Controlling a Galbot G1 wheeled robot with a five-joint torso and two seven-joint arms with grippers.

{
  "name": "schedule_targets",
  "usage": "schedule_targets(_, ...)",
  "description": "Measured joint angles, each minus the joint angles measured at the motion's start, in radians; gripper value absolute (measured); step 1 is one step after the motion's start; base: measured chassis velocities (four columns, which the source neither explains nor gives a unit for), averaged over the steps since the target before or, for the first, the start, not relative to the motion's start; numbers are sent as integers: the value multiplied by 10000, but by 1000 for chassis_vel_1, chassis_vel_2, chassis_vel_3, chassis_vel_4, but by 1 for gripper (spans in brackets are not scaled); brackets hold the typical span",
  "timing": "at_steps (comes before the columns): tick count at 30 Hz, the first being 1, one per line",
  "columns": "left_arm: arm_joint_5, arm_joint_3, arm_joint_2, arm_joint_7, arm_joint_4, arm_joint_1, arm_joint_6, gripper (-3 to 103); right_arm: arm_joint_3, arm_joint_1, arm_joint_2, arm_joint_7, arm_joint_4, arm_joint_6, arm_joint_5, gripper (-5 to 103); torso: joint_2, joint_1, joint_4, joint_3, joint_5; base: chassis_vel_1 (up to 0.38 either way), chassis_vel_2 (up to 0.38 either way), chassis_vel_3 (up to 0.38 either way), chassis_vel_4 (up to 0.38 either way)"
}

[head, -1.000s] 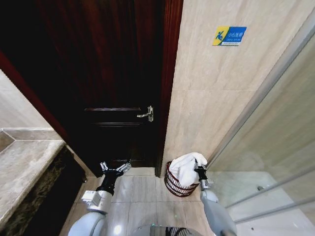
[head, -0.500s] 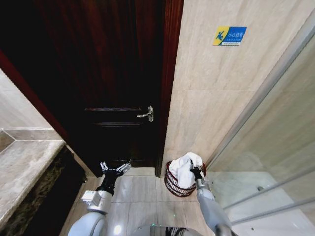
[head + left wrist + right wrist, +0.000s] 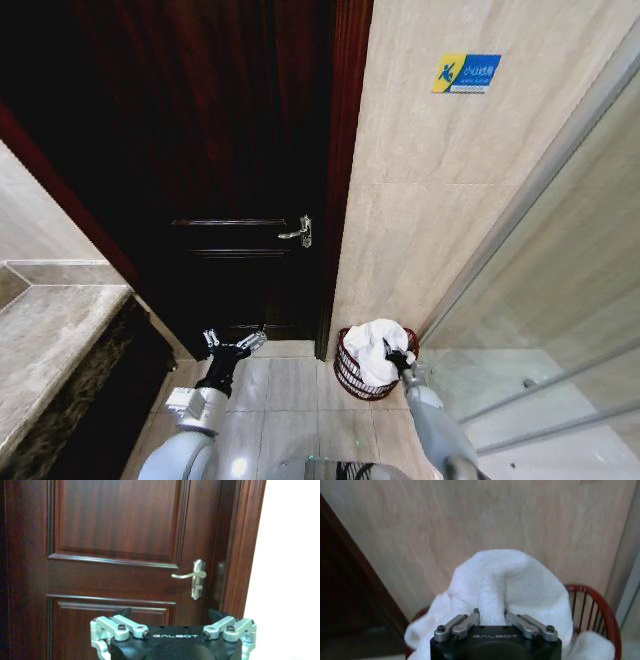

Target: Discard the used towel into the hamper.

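The white towel (image 3: 374, 346) is heaped inside the hamper (image 3: 349, 376), which stands on the tiled floor (image 3: 290, 385) against the beige wall (image 3: 440, 180), at about four o'clock from the door handle (image 3: 297, 232). A fold of the towel (image 3: 505, 588) is pinched between the nearly closed fingers of the right gripper (image 3: 394, 356), seen at the hamper's three o'clock rim (image 3: 600, 603). The left gripper (image 3: 233, 346) is held at nine o'clock of the hamper, fingers spread wide and empty, facing the dark wooden door (image 3: 120, 536).
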State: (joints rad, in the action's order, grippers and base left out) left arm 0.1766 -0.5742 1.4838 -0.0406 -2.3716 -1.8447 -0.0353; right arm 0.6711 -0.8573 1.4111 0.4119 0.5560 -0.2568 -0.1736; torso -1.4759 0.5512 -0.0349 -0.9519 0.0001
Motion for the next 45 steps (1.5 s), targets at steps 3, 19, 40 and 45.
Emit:
schedule_targets(3,0,0,0,0,0,0,0,100,4,125,-23,-2,-166,366,272,12,0,0,0,0,-2,0,0,0,0)
schedule_targets(19,0,0,0,0,0,0,0,100,-34,1633,-275,-577,-2214,1645,1384,12,0,0,0,0,-1,0,0,0,0)
schedule_targets(40,0,0,0,0,0,0,0,100,117,695,15,-758,-1275,1632,1143,12,-1,-1,-1,1,-1,0,0,0,0)
schedule_targets(45,0,0,0,0,0,0,0,100,118,619,48,-729,-1194,1620,1170,12,-1,-2,0,1,-3,-12,8,8,-6)
